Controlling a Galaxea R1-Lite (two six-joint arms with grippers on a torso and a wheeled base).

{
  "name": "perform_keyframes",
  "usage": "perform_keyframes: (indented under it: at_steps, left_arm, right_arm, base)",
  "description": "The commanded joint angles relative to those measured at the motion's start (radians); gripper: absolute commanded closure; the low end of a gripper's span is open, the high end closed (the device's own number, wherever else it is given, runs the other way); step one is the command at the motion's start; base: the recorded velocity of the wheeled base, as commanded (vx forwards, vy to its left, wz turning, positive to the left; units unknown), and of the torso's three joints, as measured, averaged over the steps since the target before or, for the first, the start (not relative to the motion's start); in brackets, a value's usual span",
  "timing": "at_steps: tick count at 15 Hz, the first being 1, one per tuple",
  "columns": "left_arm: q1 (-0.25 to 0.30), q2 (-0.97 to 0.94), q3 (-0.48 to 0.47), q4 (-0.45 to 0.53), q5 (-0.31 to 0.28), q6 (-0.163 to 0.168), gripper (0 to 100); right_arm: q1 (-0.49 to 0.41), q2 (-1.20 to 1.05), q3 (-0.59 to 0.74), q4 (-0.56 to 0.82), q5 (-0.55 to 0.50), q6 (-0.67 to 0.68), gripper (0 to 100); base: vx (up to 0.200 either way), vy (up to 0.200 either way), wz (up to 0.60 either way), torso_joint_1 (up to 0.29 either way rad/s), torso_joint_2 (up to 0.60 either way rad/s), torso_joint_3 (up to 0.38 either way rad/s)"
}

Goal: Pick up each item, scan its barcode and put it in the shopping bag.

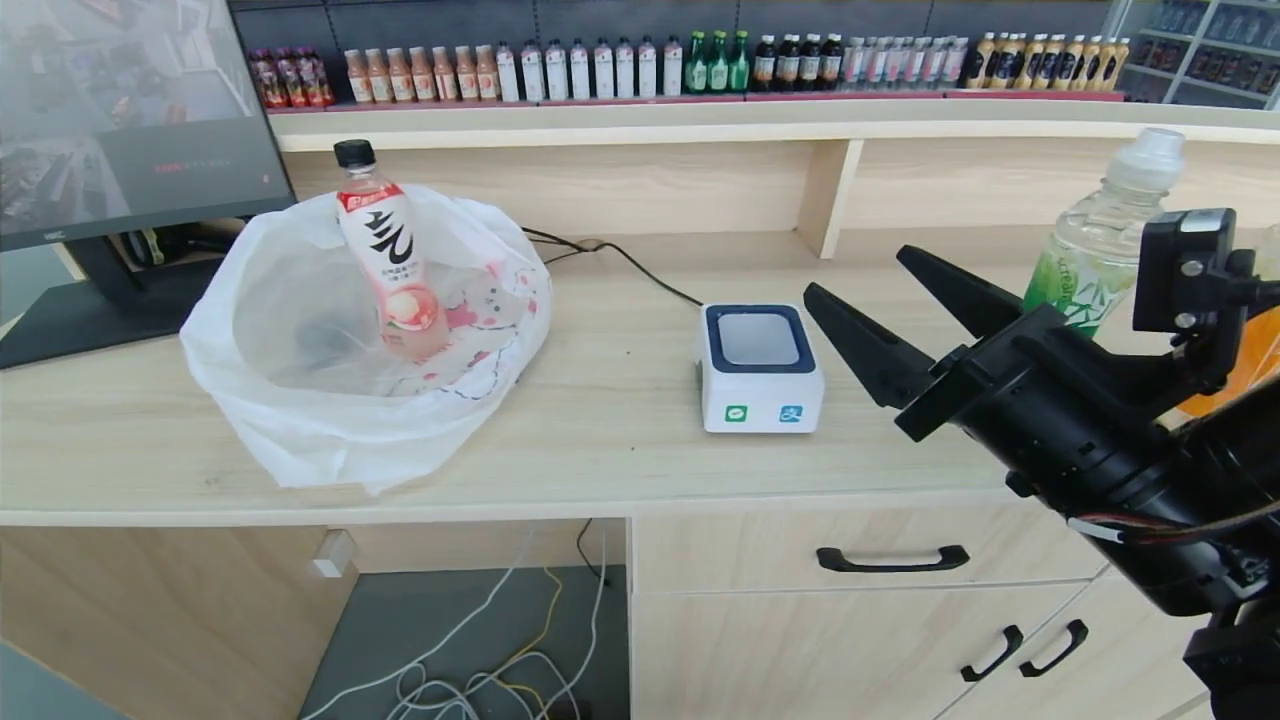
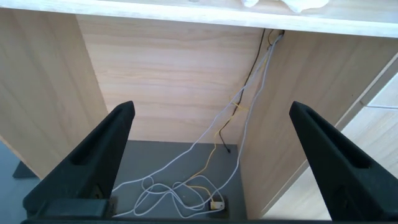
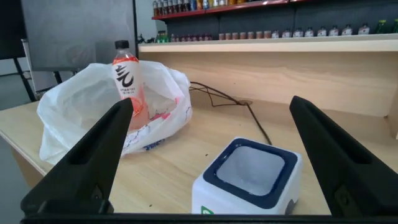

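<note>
A white plastic shopping bag (image 1: 300, 400) (image 3: 74, 118) lies open on the left of the counter, with a pink-labelled bottle (image 1: 388, 265) (image 3: 128, 81) standing in it. The white barcode scanner (image 1: 760, 368) (image 3: 249, 180) sits mid-counter. My right gripper (image 1: 870, 300) (image 3: 211, 155) hangs open and empty just right of the scanner. A clear bottle with a green label (image 1: 1095, 240) stands behind the right arm, and something orange (image 1: 1245, 360) shows at the far right edge. My left gripper (image 2: 211, 162) is open and empty below the counter's edge, facing the kneehole.
A monitor (image 1: 120, 110) stands at the back left. A black cable (image 1: 620, 255) runs along the counter behind the scanner. Drawers with black handles (image 1: 890, 560) are under the counter. Loose cables (image 2: 199, 186) lie on the floor. Shelves of bottles (image 1: 700, 65) line the back.
</note>
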Motion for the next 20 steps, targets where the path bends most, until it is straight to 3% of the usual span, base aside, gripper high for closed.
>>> perform_keyframes:
  at_steps: [1, 18, 20]
  left_arm:
    - [0.0, 0.0, 0.0, 0.0, 0.001, -0.001, 0]
    - [-0.002, 0.0, 0.0, 0.0, -0.001, 0.001, 0]
    - [0.0, 0.0, 0.0, 0.0, 0.001, 0.001, 0]
  right_arm:
    - [0.001, -0.015, 0.017, -0.002, 0.0, 0.0, 0]
    - [-0.002, -0.023, 0.078, -0.002, -0.001, -0.006, 0]
    - [-0.001, -0.024, 0.1, -0.002, -0.001, -0.006, 0]
  base:
    - [0.0, -0.2, 0.0, 0.002, 0.0, -0.002]
    - [0.0, -0.2, 0.0, 0.003, 0.0, 0.002]
    - [0.0, 0.0, 0.0, 0.0, 0.0, 0.0]
